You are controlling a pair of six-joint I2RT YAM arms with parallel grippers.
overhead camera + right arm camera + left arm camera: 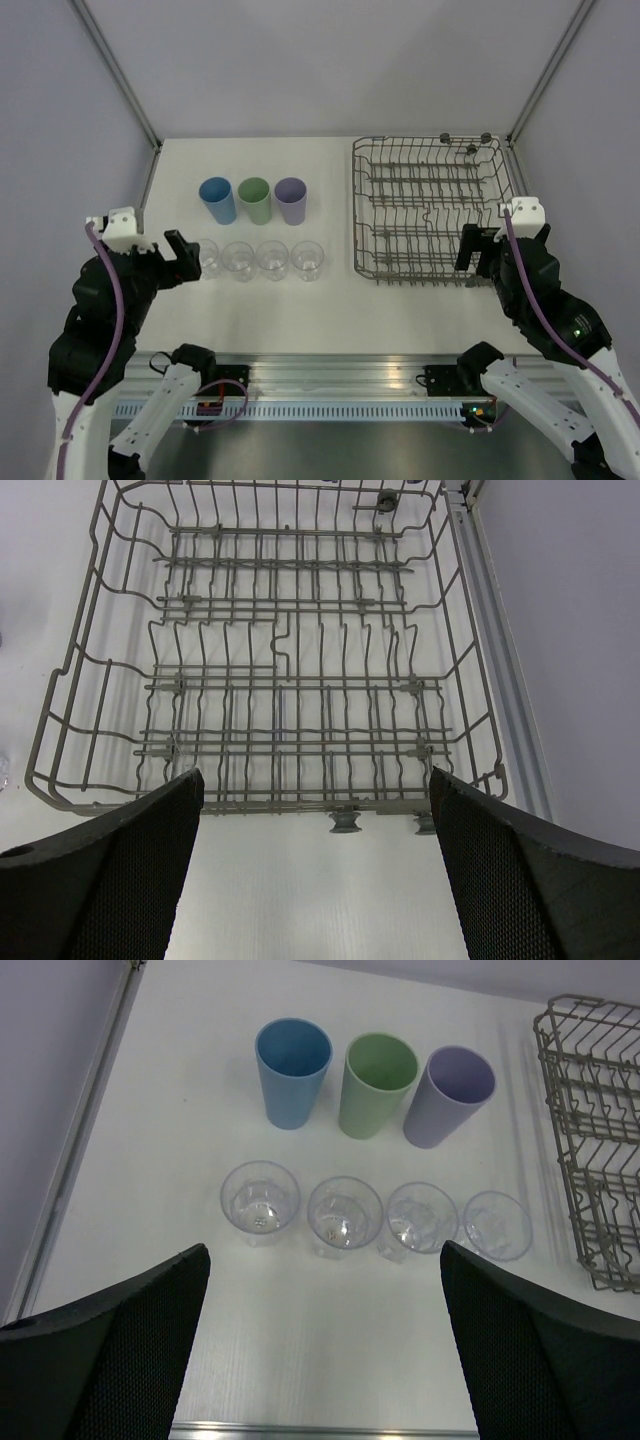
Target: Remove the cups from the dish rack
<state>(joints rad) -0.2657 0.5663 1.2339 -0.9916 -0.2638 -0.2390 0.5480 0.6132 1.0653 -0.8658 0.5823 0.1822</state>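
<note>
Both arms crouch folded at the near edge of the bench, left hand and right hand spread wide, released, while three plastic tumblers and four clear glasses stand upright in two rows on it, left of the one dish rack.

Cropped at the left wrist view's right edge: dish rack. From above, near right corner hidden behind right gripper. Perhaps a clear glass, slivered at right wrist view's left edge.
</note>
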